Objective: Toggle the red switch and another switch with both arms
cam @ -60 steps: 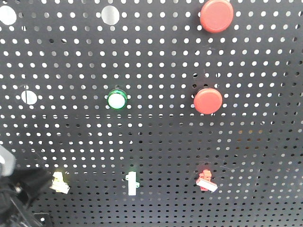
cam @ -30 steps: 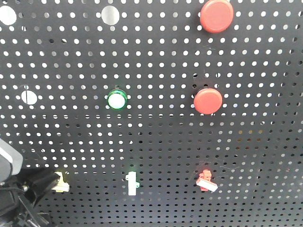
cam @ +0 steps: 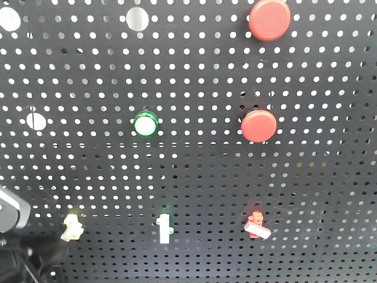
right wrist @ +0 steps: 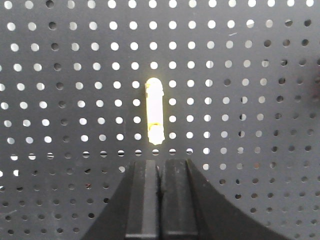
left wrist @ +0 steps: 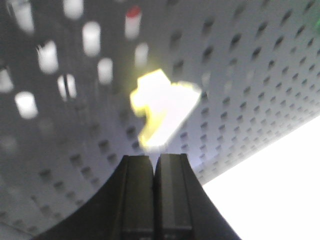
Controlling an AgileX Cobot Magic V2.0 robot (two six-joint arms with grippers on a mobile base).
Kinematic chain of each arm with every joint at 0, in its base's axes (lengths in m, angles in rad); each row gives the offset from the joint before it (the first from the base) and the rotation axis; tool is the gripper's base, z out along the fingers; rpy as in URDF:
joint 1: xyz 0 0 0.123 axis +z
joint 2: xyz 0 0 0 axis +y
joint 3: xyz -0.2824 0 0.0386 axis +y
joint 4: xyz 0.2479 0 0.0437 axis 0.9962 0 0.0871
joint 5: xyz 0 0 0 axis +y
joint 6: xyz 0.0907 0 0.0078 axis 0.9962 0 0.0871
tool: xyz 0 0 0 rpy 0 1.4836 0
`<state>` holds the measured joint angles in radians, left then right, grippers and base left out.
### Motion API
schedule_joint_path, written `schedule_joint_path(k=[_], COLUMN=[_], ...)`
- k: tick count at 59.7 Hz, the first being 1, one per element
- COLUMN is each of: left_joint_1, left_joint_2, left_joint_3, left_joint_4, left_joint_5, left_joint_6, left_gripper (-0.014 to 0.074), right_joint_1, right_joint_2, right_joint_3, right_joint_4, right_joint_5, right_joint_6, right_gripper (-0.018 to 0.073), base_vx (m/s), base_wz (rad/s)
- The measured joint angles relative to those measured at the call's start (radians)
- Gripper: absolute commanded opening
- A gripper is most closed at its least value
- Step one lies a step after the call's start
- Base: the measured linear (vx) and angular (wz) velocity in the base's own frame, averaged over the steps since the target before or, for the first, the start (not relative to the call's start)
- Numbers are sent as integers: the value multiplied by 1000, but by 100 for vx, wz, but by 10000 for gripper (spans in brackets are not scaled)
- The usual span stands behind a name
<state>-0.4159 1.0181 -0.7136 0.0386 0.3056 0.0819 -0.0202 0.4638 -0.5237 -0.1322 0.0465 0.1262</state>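
Closest to the left wrist camera, the left gripper [left wrist: 155, 161] has its two dark fingers pressed flat together with nothing between them. Just beyond their tips, not touching, is the small white toggle lever with a pale yellow base [left wrist: 162, 107]. It is so overexposed that its outline melts into glare. The black perforated metal board [left wrist: 260, 75] behind it is blurred, and the lower right corner of this view is blown out to plain white.

The right gripper [right wrist: 160, 165] is likewise closed on nothing, finger against finger. Above its tips, apart from them, stands a straight upright white lever [right wrist: 155, 110] with a yellowish edge. Which of the board's toggles this is cannot be told from here.

In the front view only a dark mass and a grey piece of the left arm show, cut off by the lower left corner, just below and left of the pale yellow toggle. The right arm shows only in its own wrist view. Along the same low row sit a straight white toggle [cam: 164, 229] and, well to the right, the small red toggle with a white lever tip [cam: 257, 225], tilted, with no gripper near it. Higher up are a green-ringed round button [cam: 145, 124] and two big round red push buttons [cam: 258, 125], the upper one cropped by the top edge.
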Motion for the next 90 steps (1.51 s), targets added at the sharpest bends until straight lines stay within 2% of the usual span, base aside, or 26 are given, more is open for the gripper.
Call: schedule_joint_path(k=[15, 26, 36, 43, 48, 57, 76, 90], left_joint_1=[0, 0, 0, 0, 0, 0, 0, 0], left_joint_2=[-107, -239, -302, -308, -308, -308, -308, -308], left_joint_3=[0, 1, 1, 1, 1, 1, 1, 1], left_joint_4=[-26, -27, -27, -27, -27, -27, -28, -28], left_joint_5=[9, 24, 25, 27, 35, 45, 49, 52], left_joint_6=[-2, -2, -2, -2, -2, -2, -2, -2], left_gripper=[3, 3, 3, 3, 3, 3, 3, 3], right_joint_1=[0, 43, 197, 333, 413, 492, 548, 558], right_joint_2=[2, 49, 154, 250, 310, 421, 541, 599], right_joint_3=[0, 0, 0, 0, -1, -3, -3, -3], right_joint_4=[10, 106, 120, 57, 11, -16, -19, 52], right_joint_5=[1, 2, -5, -74, -175, -275, -333, -410], right_joint_6=[14, 126, 142, 141, 141, 148, 156, 156], right_gripper=[-6, -6, -6, -6, -6, -6, -6, -6], base_vx=[0, 0, 0, 0, 0, 0, 0, 0], base_wz=[0, 0, 0, 0, 0, 0, 0, 0])
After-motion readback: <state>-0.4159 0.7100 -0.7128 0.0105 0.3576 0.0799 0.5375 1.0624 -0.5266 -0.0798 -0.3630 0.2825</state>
